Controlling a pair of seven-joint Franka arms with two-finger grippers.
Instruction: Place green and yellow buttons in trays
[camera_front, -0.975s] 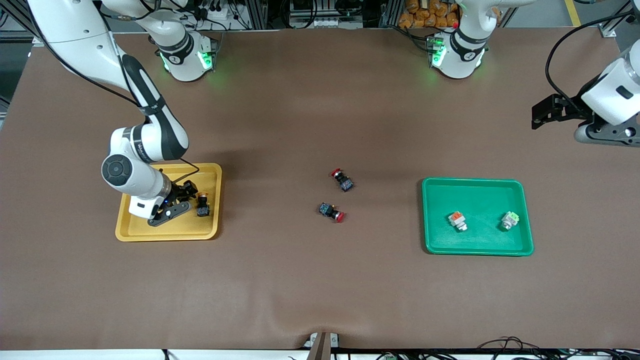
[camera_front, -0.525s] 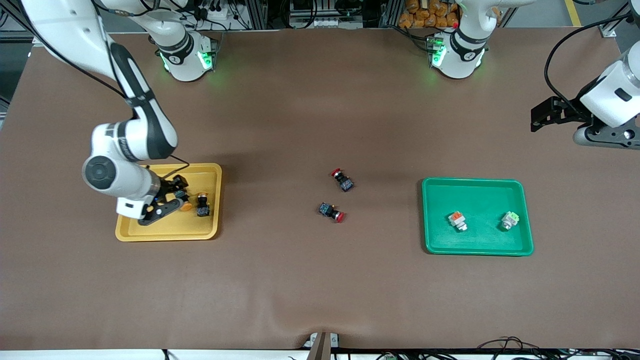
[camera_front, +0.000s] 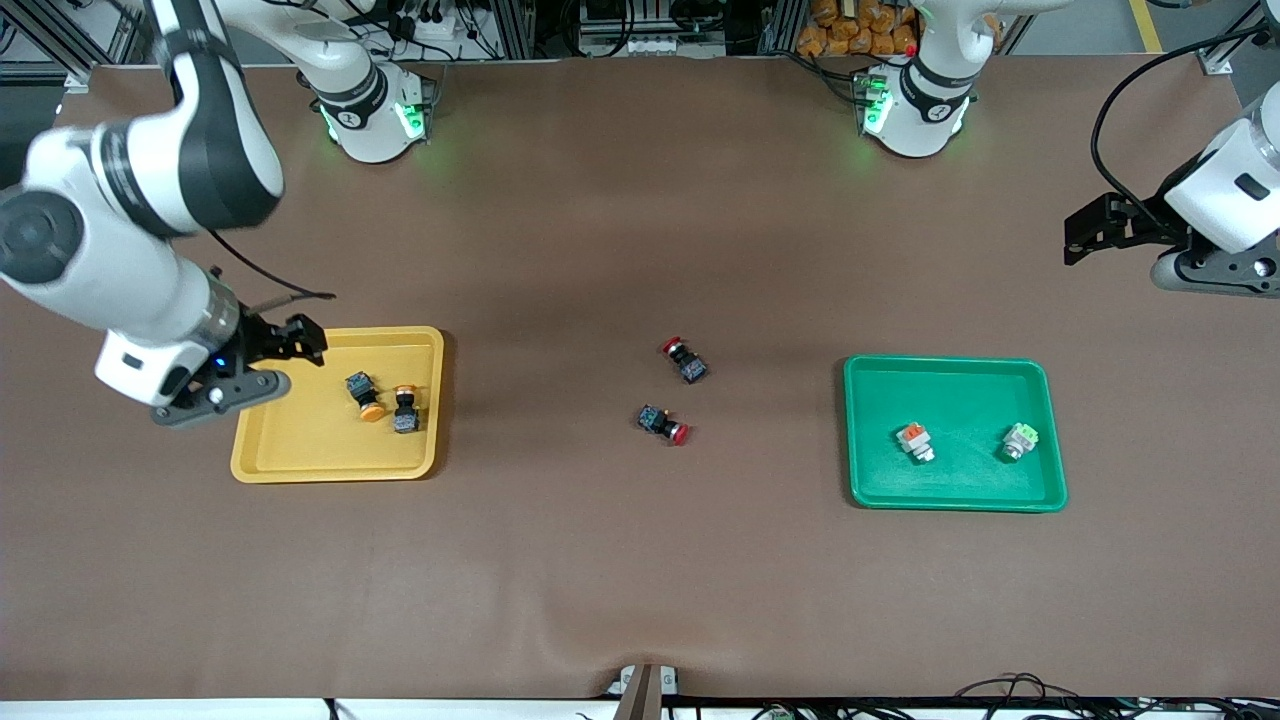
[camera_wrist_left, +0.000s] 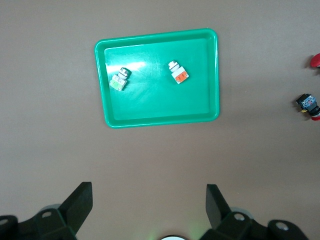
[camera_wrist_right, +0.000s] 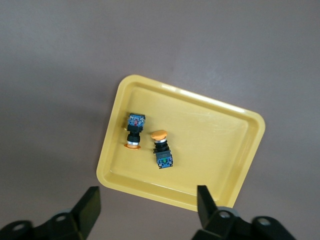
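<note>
Right wrist view: right gripper spread and empty above the yellow tray, two orange-capped buttons lying inside. Left wrist view cuts two red-capped buttons at its edge; left gripper waits open, well up from the green tray with white buttons. Brown table throughout.

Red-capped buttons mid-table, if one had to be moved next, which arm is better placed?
Probably the right arm. Its end effector hangs open at the yellow tray, while the left end effector waits open by the table's edge, seemingly farther from the red-capped buttons.
</note>
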